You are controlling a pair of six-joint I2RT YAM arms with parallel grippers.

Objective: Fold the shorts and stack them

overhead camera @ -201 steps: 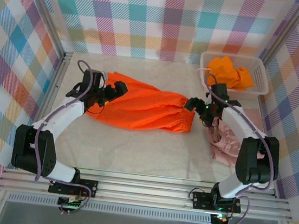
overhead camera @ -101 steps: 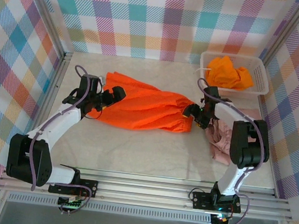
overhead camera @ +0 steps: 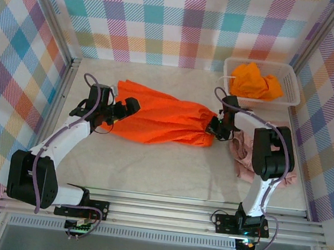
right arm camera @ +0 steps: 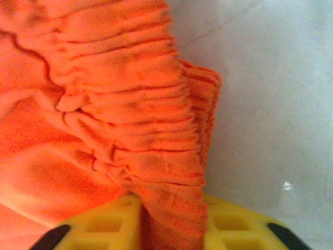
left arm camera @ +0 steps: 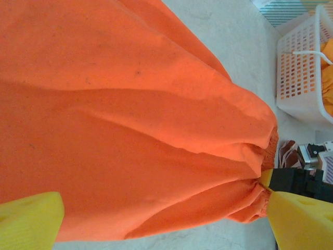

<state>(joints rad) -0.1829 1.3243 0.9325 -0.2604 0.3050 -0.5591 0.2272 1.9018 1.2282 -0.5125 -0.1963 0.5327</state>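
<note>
Pinching orange shorts waistband in right tool (cloth bunched in the grip), left tool wide open over leg end, shorts spread on tabletop, pink shorts by right arm, yellow-orange pair in basket

You've got 3 shorts. The bright orange pair lies spread flat mid-table, gathered waist to the right, legs to the left. The pink pair is crumpled at the table's right side, nr the orange waist. The yellow-orange pair sits bunched in the white basket, back-right corner.
</note>
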